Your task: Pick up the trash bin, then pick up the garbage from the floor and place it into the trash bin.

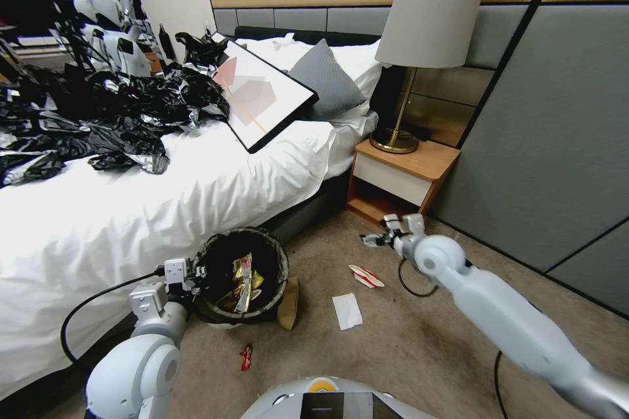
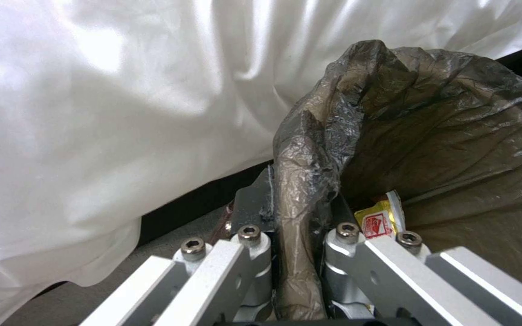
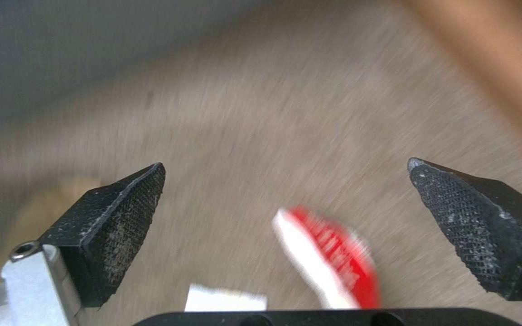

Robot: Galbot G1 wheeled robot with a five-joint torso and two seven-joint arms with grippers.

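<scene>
Left gripper (image 2: pixel 297 253) clamps trash bin (image 1: pixel 216 314) rim beside bed (image 1: pixel 131 209).

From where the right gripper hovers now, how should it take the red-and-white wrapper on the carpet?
Come straight down with the open right gripper and pinch the red-and-white wrapper across its narrow width: it lies curled and long on the carpet, offering a raised edge.
</scene>
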